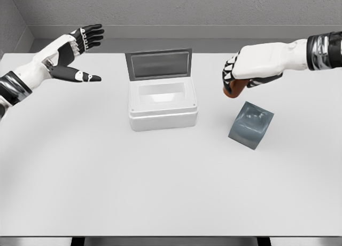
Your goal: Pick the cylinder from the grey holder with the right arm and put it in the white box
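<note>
A brown-red cylinder shows only at its lower end under my right hand, whose fingers are curled shut around it. The hand hovers above the table, up and left of the grey holder. That holder is a tilted grey cube with a hollow in its top face, and nothing stands in it. The white box sits at the table's centre with its grey lid standing open at the back; its inside looks bare. My left hand is raised at the far left with fingers spread, holding nothing.
The white table spans the view, with grey walls behind it. About a hand's width of table separates the box from the held cylinder.
</note>
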Controlling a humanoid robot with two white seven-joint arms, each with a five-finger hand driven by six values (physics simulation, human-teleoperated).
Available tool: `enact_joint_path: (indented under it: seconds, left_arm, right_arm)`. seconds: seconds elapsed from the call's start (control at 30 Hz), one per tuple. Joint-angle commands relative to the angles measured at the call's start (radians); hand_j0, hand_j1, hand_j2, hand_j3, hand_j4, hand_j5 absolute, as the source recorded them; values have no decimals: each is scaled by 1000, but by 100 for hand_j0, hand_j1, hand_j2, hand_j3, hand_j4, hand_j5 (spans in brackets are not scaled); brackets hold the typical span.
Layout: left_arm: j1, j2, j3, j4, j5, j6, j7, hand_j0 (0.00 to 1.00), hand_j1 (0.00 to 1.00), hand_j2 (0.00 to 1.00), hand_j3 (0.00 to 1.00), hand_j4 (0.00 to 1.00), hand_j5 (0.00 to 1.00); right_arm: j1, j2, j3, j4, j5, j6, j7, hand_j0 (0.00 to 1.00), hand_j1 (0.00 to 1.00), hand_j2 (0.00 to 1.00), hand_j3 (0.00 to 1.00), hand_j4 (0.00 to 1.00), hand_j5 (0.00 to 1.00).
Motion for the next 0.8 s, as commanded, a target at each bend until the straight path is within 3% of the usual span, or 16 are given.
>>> enact_joint_path:
  seconds: [0.0,0.4,0.77]
  left_arm:
    - [0,-11,0,0,5,1,0,100,100,100,100,100,100]
    - [0,-12,0,1,5,1,0,100,100,100,100,100,100]
    - [0,-12,0,1,5,1,0,100,100,100,100,100,100]
  right_arm:
    - [0,18,-1,8,0,3,0,50,50,50,50,50,50]
    - [-44,101,11,64,9,3,0,50,50,50,50,50,50]
    - [-84,175,30,72,12,3,0,49,49,49,49,49,49]
